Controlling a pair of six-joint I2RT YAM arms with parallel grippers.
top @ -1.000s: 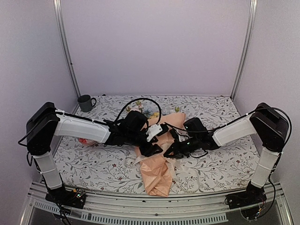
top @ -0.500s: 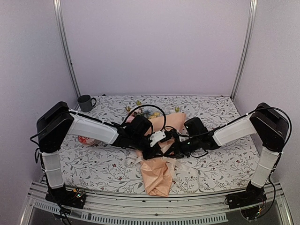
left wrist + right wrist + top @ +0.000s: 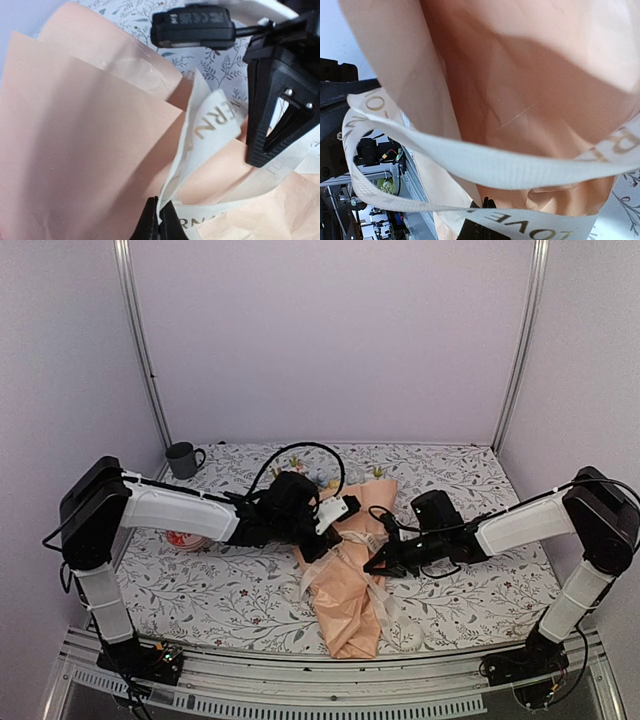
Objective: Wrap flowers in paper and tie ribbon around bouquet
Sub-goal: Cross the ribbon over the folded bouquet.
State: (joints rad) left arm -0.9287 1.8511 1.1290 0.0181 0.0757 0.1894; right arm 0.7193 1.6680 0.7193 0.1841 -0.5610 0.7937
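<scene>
Ribbon (image 3: 210, 125) pinched in both jaws; its lettering shows only in wrist views.

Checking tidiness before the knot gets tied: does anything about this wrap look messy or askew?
Yes. The paper is crumpled at its near end. The ribbon hangs in slack, twisted loops, not yet tied, pinched by the left hand and the right hand.

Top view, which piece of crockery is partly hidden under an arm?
The red-and-white dish, under the left arm; the dark mug stands uncovered in the far-left corner.
</scene>
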